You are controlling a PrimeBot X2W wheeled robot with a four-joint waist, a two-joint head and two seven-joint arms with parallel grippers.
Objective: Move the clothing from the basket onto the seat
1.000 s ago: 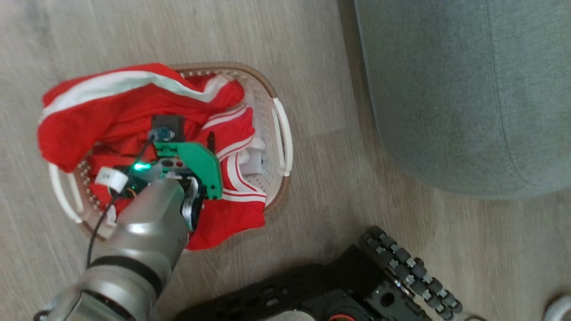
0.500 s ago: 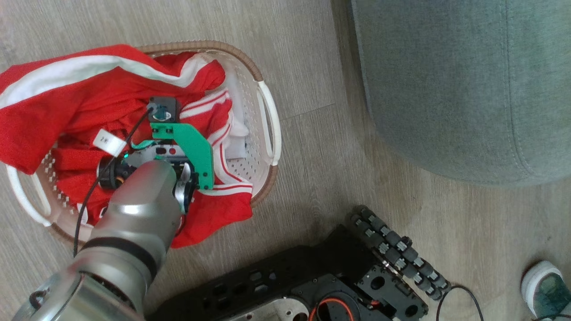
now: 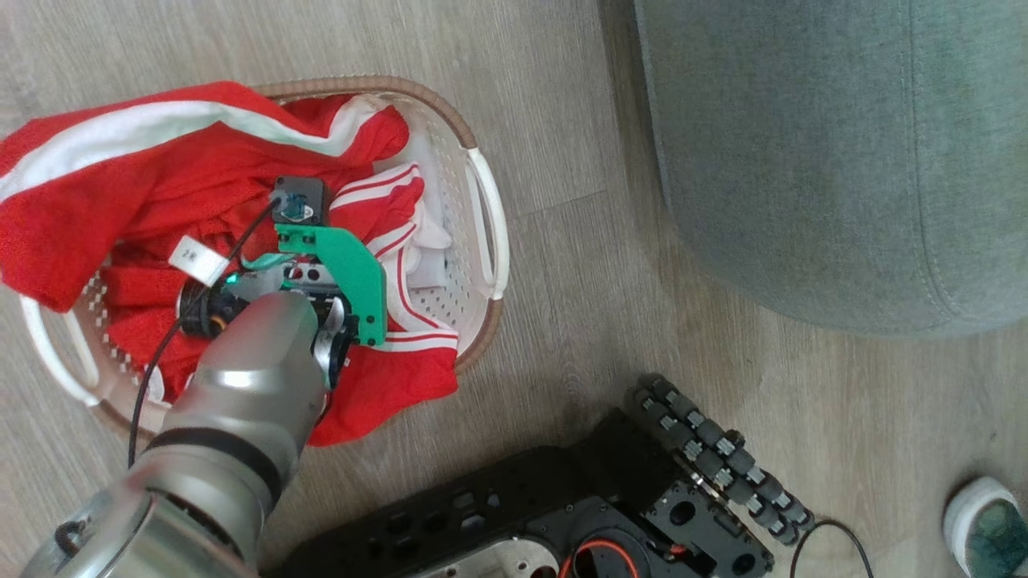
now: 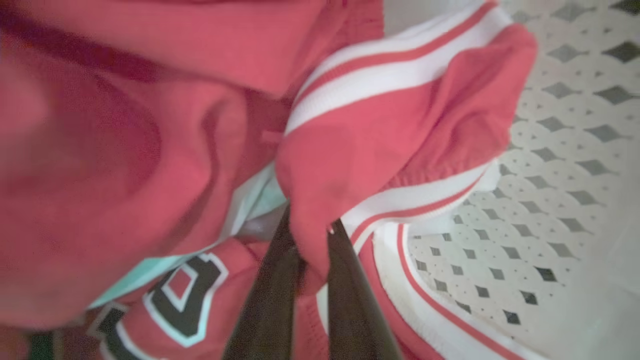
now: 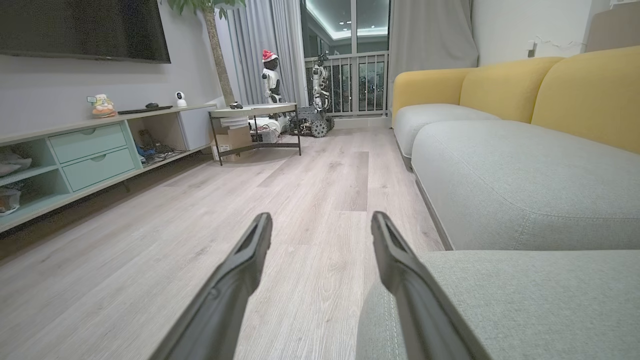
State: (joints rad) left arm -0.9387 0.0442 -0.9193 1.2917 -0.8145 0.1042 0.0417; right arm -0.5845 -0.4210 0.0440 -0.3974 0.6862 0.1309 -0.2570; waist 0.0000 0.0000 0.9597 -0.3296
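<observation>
Left of frame, the basket [image 3: 491, 225] holds red clothing [image 3: 161, 185] spilling over its rim. The left hand [image 4: 307, 235] seems clamped on a fold; the right hand [image 5: 320, 235] gapes.

Wood floor [image 5: 320, 175], mint TV console [image 5: 95, 145] (window [image 5: 367, 30] beyond)

L tool [image 4: 310, 225] pinched shut, L forearm [image 3: 241, 385] reaching down, R tool [image 5: 320, 225] wide open

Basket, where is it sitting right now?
In the head view the basket sits on the wooden floor at the left, heaped with red clothing, with the grey-green seat to its right and the robot's black base below.
</observation>
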